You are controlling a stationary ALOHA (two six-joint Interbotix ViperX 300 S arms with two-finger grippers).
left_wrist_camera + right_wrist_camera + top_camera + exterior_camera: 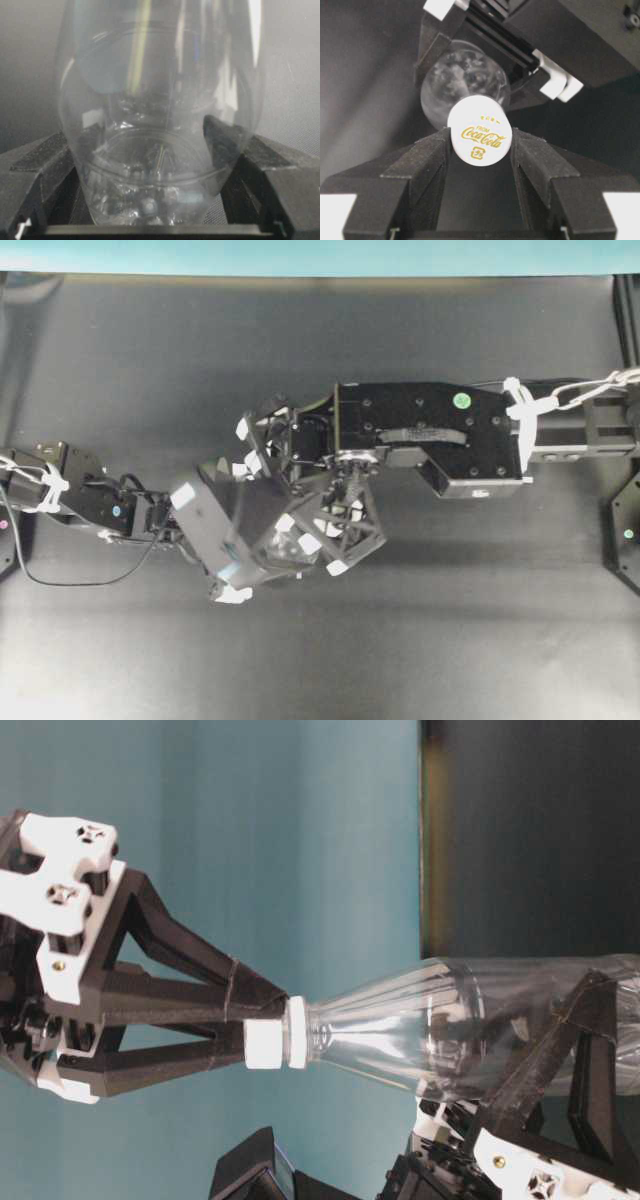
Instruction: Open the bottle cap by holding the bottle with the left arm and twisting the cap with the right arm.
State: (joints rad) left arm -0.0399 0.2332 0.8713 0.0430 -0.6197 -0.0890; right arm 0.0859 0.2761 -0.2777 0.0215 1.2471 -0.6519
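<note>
A: Item one, the bottle: clear plastic, standing on the dark counter. In the table-level view its long axis runs across the picture, neck and cap toward the left, body toward the right.

B: Item two, the bottle cap: white, gold lettering on top, its face turned straight toward the right wrist camera.

A: Item three, the right end effector: its padded fingers are pressed against both sides of the cap, pinching it.

B: Item four, the left end effector: fingers set on either side of the bottle's wide body, clasping it.

A: Surroundings: from overhead, the right arm reaches in from the right, the left arm from the left; both end effectors crowd over the bottle and hide most of it.

B: Backdrop: a teal wall.
</note>
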